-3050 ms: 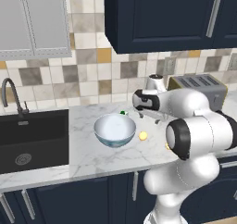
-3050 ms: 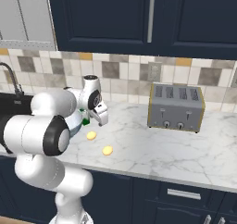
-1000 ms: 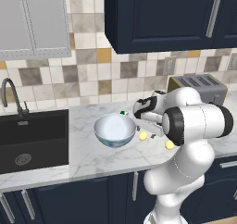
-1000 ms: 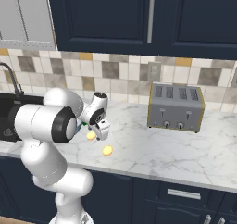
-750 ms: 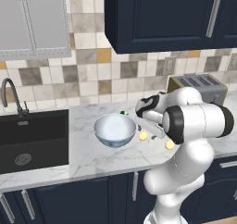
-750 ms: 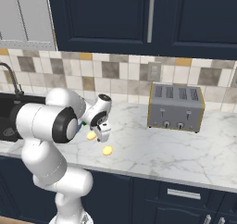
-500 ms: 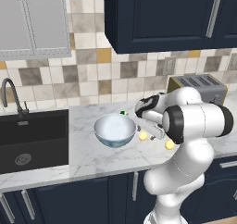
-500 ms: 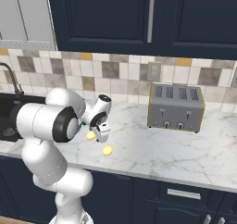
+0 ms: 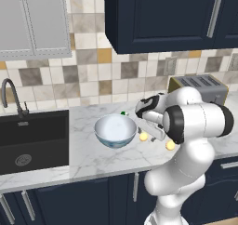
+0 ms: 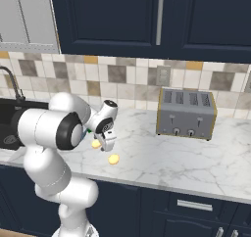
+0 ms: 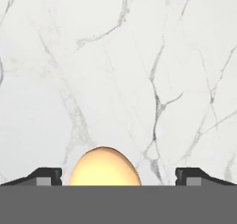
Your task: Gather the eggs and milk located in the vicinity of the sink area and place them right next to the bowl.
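The jaws stand wide apart over a small yellow-orange egg [image 11: 104,166] on the white marble counter [image 11: 139,70], beside the big pale blue bowl [image 9: 115,130], with bare room toward the front edge.

— What can't you make out around the gripper [image 9: 149,135]?

— The milk [image 9: 123,113], beyond the gripper behind the bowl [image 9: 115,130], shows just a speck of green top. In the hand view the egg [image 11: 104,168] between the fingertips [image 11: 46,176] is cut off below.

— And farther off?

— The sink [image 9: 32,140], well away past the bowl, runs off the picture's left edge. The robot's arm covers the bowl in the right base view.
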